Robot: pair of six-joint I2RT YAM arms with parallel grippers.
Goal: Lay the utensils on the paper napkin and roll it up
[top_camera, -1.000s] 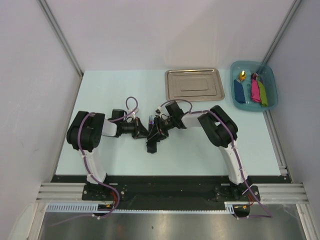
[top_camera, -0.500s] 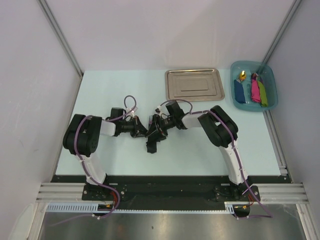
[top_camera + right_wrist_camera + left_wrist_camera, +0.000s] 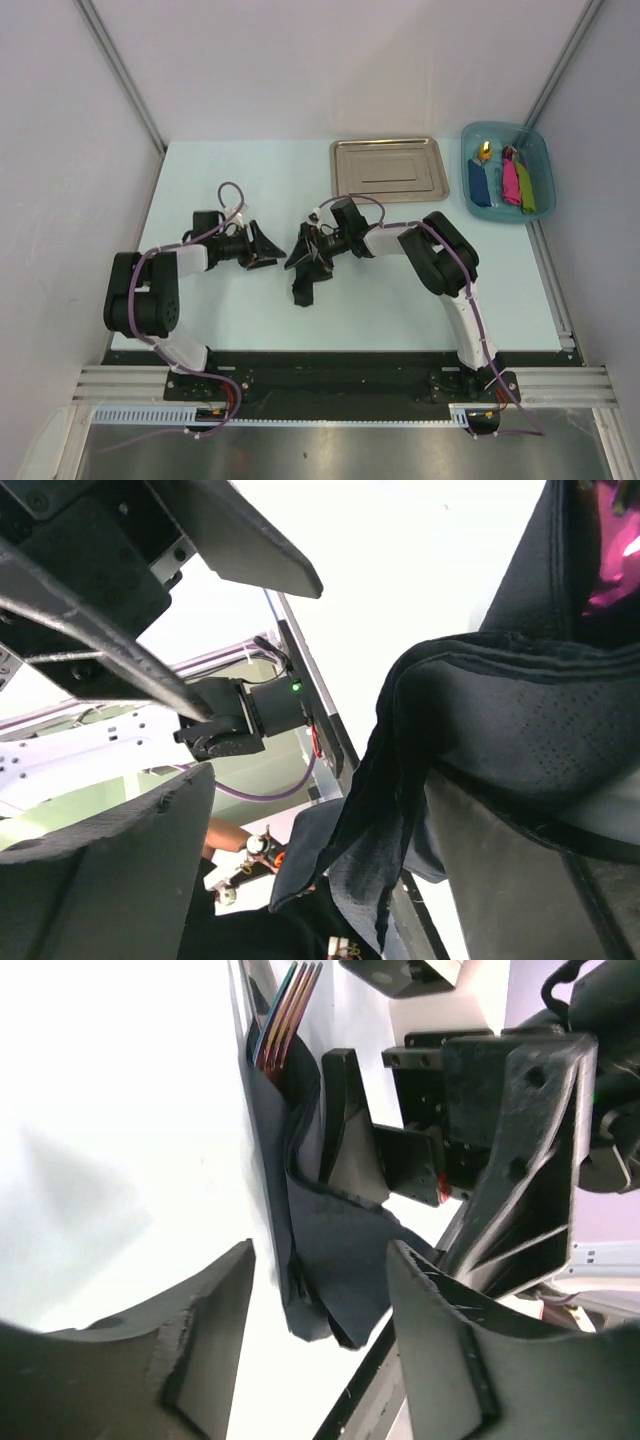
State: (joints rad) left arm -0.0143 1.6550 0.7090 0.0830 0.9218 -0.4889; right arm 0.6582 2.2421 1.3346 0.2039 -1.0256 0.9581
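Observation:
The paper napkin [image 3: 302,285] lies as a dark rolled bundle on the table between the two arms. In the left wrist view the napkin [image 3: 325,1250] wraps the utensils [image 3: 285,1015], whose iridescent fork tines stick out at the top. My left gripper [image 3: 268,247] stands open just left of the bundle, apart from it, with nothing between its fingers [image 3: 200,1350]. My right gripper [image 3: 300,252] is open around the bundle's upper end. The napkin cloth [image 3: 480,710] drapes against its right finger [image 3: 530,880], and a purple glint of the utensils [image 3: 605,585] shows.
A shiny steel tray [image 3: 390,168] lies at the back of the table. A teal bin [image 3: 545,170] with blue, pink and green items stands at the back right. White walls enclose the table on three sides.
My left gripper has opened, let go of the bundle and pulled back to the left. The right gripper's jaws have spread wider. The rolled napkin stays in place.

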